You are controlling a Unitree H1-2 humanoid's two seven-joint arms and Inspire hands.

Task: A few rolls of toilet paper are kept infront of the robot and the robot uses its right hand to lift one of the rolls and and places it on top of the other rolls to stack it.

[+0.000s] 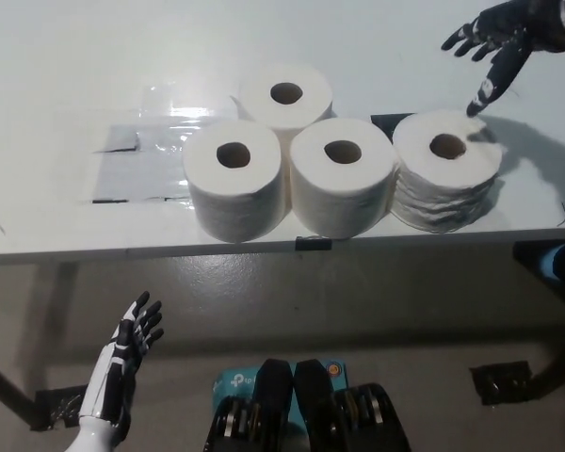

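- The white table (66, 56) fills the upper half of the head view; its far edge and both sides run out of the picture, and only its near edge shows, with grey floor below it
- A clear plastic sheet (141, 160) lies flat on the table to the left of the rolls; it is hard to make out against the white top, showing mostly as a grey patch with glare
- Four toilet paper rolls stand upright, holes facing up, near the front edge: the left roll (234, 179), the middle roll (343, 175) touching it, and the right roll (446, 169) just beside the middle one
- The right roll looks ragged and layered down its side, unlike the smooth others
- The back roll (285, 94) stands behind the gap between the left and middle rolls, its lower part hidden by them
- The black right hand (496, 42) hangs above the table at the upper right, released with fingers spread, grasping nothing; its arm is cut off by the picture's edge, and one fingertip reaches down close to the right roll's far rim, though contact cannot be told
- The white left hand (124, 363) rests below the table edge at lower left, fingers spread, empty
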